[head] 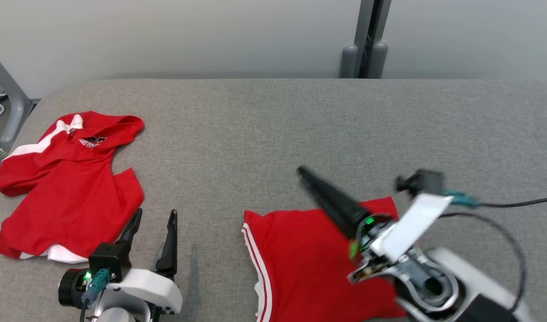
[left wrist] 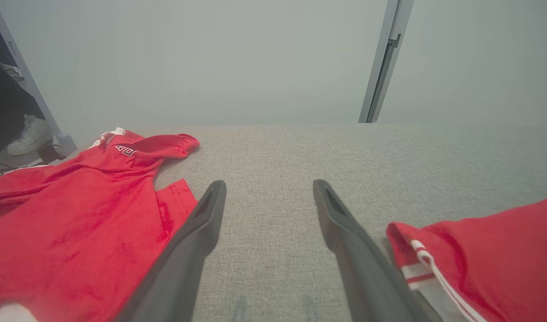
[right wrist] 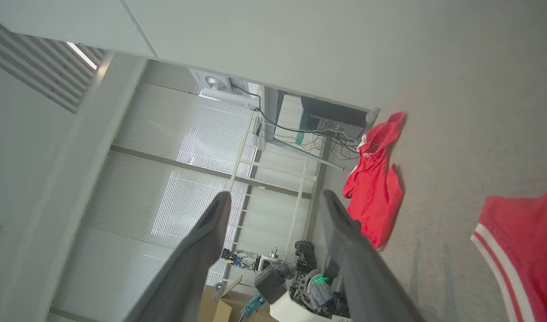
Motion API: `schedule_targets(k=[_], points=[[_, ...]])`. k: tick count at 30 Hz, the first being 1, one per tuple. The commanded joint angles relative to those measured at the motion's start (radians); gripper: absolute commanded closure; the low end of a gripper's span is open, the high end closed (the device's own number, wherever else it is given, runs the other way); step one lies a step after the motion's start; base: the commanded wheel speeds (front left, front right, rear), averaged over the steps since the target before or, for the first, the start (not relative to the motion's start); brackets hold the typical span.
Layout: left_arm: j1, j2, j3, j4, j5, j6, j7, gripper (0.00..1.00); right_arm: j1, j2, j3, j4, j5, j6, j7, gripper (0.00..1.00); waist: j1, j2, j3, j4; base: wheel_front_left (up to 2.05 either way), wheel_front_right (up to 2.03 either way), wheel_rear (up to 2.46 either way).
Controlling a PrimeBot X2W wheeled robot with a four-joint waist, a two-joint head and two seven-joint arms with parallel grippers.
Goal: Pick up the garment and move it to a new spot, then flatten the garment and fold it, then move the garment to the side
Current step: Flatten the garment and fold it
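My right fingers (right wrist: 347, 243) spread, empty, over the striped red garment (head: 300, 264) lower right, cloth running off the bottom edge, my left fingers (head: 169, 243) released lower left, another red garment (head: 67, 197) at the tabletop's (head: 278, 125) left edge, open grey between.

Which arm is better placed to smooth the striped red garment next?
Right, probably: the right fingers hover open above the far edge of the striped garment; the left fingers sit open beside the other red top.
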Motion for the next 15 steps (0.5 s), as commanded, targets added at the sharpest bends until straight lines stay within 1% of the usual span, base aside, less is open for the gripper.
schedule_targets(k=[1, 3, 4, 6, 8, 10, 11, 12, 13, 15], points=[[-0.008, 0.004, 0.006, 0.0, 0.008, -0.004, -0.003, 0.0, -0.028, -0.053, -0.013, -0.028, -0.001, 0.002, -0.041, 0.0, 0.0, 0.0, -0.004, -0.005, 0.0, 0.0, 0.0], [-0.006, 0.002, 0.009, -0.001, 0.009, -0.007, -0.003, 0.0, -0.05, -0.122, -0.026, -0.048, -0.026, 0.002, -0.107, 0.0, 0.0, 0.0, -0.008, -0.009, 0.0, 0.0, 0.0], [-0.006, 0.002, 0.01, -0.003, 0.012, -0.008, -0.003, 0.0, -0.068, -0.163, -0.034, -0.047, -0.06, 0.002, -0.147, 0.0, 0.0, 0.0, -0.009, -0.011, 0.0, 0.0, 0.0], [-0.003, 0.0, 0.012, -0.009, 0.017, -0.01, -0.003, 0.0, -0.101, -0.245, -0.038, -0.021, -0.172, 0.002, -0.213, 0.0, 0.0, 0.0, -0.013, -0.015, 0.0, 0.0, 0.0], [0.002, -0.002, 0.015, -0.016, 0.02, -0.011, -0.003, 0.0, -0.11, -0.294, -0.049, 0.02, -0.284, 0.002, -0.245, 0.0, 0.0, 0.0, -0.015, -0.019, 0.0, 0.0, 0.0], [0.006, -0.005, 0.018, -0.026, 0.021, -0.014, -0.003, 0.0, -0.135, -0.357, -0.08, 0.09, -0.483, 0.002, -0.262, 0.0, 0.0, 0.0, -0.015, -0.024, 0.0, 0.0, 0.0], [0.008, -0.008, 0.02, -0.032, 0.024, -0.015, -0.003, 0.0, -0.15, -0.388, -0.093, 0.129, -0.639, 0.002, -0.265, 0.0, 0.0, 0.0, -0.014, -0.027, 0.0, 0.0, 0.0], [0.009, -0.01, 0.022, -0.04, 0.025, -0.017, -0.003, 0.0, -0.155, -0.395, -0.112, 0.165, -0.792, 0.002, -0.268, 0.0, 0.0, 0.0, -0.013, -0.03, 0.0, 0.0, 0.0], [0.01, -0.013, 0.025, -0.045, 0.026, -0.014, -0.003, 0.0, -0.135, -0.366, -0.144, 0.192, -0.884, 0.002, -0.267, 0.0, 0.0, 0.0, -0.012, -0.033, 0.0, 0.0, 0.0], [0.014, -0.017, 0.029, -0.052, 0.028, -0.013, -0.003, 0.0, -0.077, -0.298, -0.249, 0.22, -1.03, 0.002, -0.267, 0.0, 0.0, 0.0, -0.012, -0.036, 0.0, 0.0, 0.0]])
